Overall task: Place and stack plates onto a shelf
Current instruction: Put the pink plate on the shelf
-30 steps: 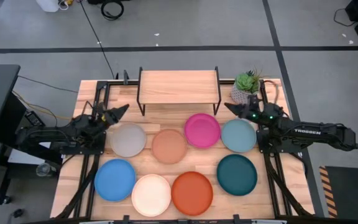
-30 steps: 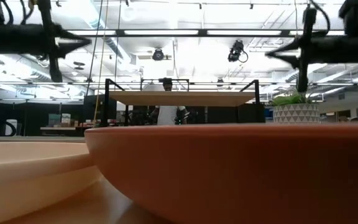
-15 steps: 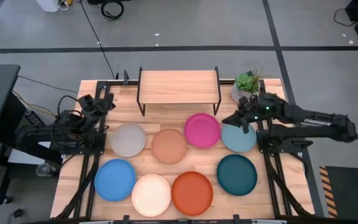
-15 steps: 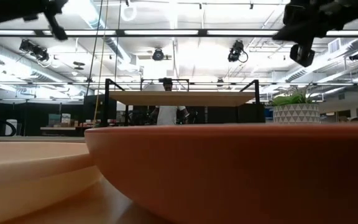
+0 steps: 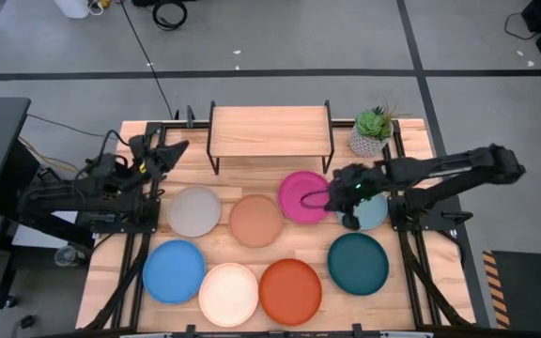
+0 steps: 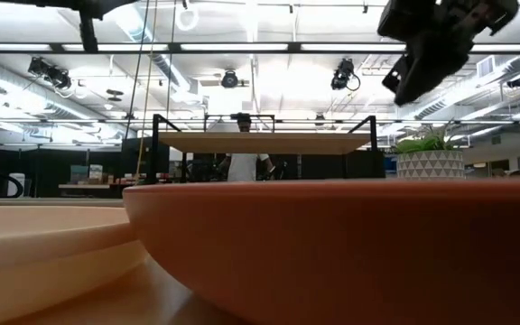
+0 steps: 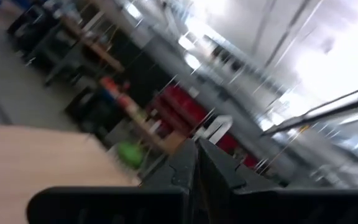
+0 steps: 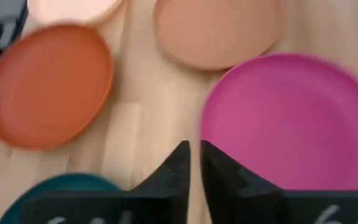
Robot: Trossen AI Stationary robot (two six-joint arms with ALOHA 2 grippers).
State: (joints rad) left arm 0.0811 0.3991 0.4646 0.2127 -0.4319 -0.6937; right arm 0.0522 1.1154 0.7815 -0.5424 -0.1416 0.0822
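Eight plates lie flat on the slatted table: grey (image 5: 193,210), tan-peach (image 5: 255,220), magenta (image 5: 305,195), pale blue (image 5: 372,212), bright blue (image 5: 173,271), cream (image 5: 228,294), orange (image 5: 290,290) and dark teal (image 5: 358,263). The wood-topped shelf (image 5: 270,130) stands on black legs at the far edge. My right gripper (image 5: 319,199) hangs tipped downward above the magenta plate's right rim, shut, touching nothing; its wrist view shows the magenta plate (image 8: 284,118) below the gripper (image 8: 194,155). My left gripper (image 5: 175,150) is shut, raised above the table left of the shelf.
A small potted plant (image 5: 372,131) stands right of the shelf. In the low view the orange plate (image 6: 332,244) fills the foreground, with the shelf (image 6: 264,142) and a person (image 6: 240,162) behind it. Bare wood lies between the shelf and the far row of plates.
My right gripper has swung from beside the plant toward the table's left and near edge, tipping from level to pointing down over the magenta plate's right rim. My left gripper has risen and drawn slightly toward the far edge. No plate has moved.
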